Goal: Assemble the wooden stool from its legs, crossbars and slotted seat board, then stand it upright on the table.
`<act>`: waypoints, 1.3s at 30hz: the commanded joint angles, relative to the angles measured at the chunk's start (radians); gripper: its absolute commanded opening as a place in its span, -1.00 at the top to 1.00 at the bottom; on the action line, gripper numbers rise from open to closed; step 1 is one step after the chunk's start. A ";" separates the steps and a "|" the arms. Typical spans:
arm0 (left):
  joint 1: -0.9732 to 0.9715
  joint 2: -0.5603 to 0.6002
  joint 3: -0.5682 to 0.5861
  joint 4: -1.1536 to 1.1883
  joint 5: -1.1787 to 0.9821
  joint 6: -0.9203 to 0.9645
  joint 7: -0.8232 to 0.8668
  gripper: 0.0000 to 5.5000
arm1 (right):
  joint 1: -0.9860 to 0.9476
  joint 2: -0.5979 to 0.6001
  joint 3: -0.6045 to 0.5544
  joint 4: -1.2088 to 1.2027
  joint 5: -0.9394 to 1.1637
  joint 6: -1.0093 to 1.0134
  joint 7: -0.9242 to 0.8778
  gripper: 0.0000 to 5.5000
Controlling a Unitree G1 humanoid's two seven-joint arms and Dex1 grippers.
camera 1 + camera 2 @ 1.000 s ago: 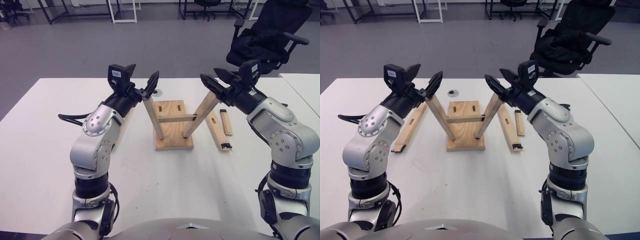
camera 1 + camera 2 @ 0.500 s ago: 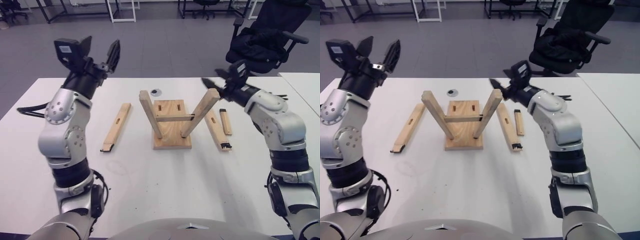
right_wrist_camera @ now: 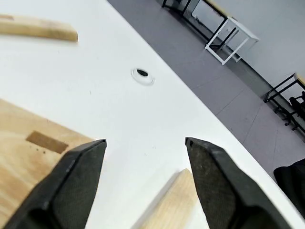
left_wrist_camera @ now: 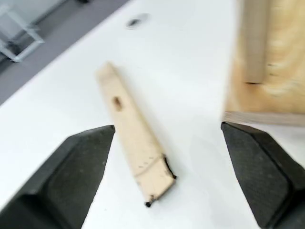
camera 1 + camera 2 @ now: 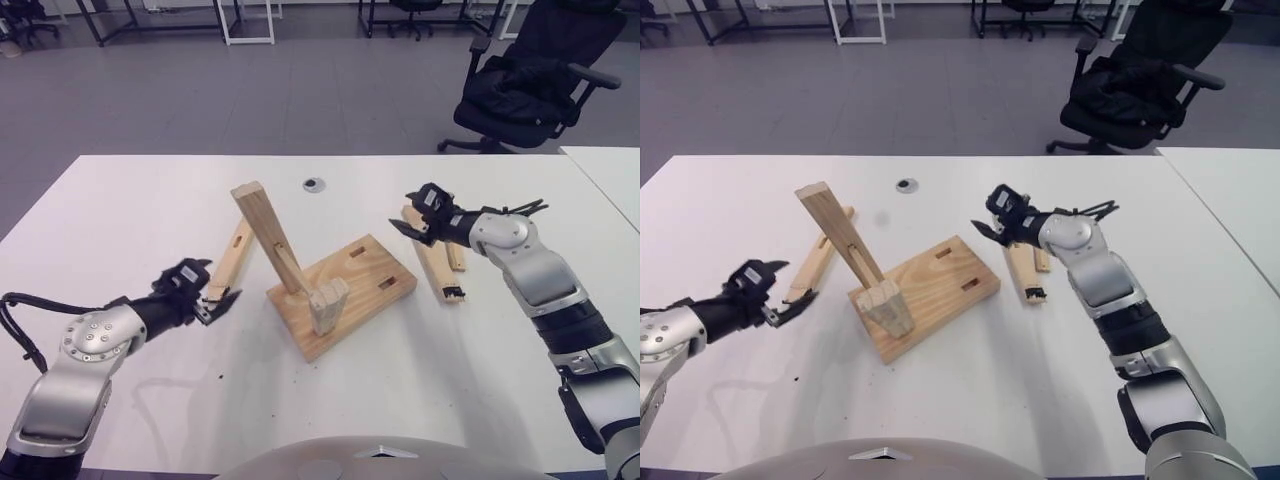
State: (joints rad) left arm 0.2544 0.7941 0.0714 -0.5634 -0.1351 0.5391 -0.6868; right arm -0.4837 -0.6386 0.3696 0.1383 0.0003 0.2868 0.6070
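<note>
The slotted seat board (image 5: 365, 275) lies flat mid-table, turned at an angle. One leg (image 5: 268, 235) stands tilted up from its near-left part, and a second leg stands at its near edge, seen nearly end-on. A loose leg (image 5: 232, 255) lies to the left. My left gripper (image 5: 212, 285) is open, low over the table beside that leg's near end (image 4: 143, 162). My right gripper (image 5: 405, 213) is open, just right of the board's far corner, above the loose leg and short crossbar (image 5: 445, 260).
A round cable grommet (image 5: 314, 184) is set in the white table (image 5: 480, 390) behind the board. A black office chair (image 5: 530, 75) stands beyond the far right corner. The near half of the table has free room.
Both arms came down from the raised legs to the table. The V of two legs and crossbar still stands: the board has turned, one leg leans, the other points toward me.
</note>
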 commanded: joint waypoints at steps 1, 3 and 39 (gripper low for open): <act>-0.082 0.014 -0.165 0.013 0.082 0.011 -0.018 -0.50 | 0.056 -0.021 0.079 0.117 -0.116 -0.176 0.056 -0.12; -0.121 -0.006 -0.225 0.043 0.114 0.007 -0.009 -0.50 | 0.069 -0.029 0.085 0.130 -0.151 -0.220 0.075 -0.12; -0.440 -0.322 -0.363 0.744 0.170 -0.326 0.003 -0.50 | 0.061 0.141 -0.034 0.259 -0.150 -0.321 0.196 -0.12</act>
State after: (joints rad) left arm -0.1837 0.4943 -0.2648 0.1079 -0.0217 0.1901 -0.7127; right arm -0.4624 -0.4956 0.3297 0.4483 -0.1587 -0.0488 0.7769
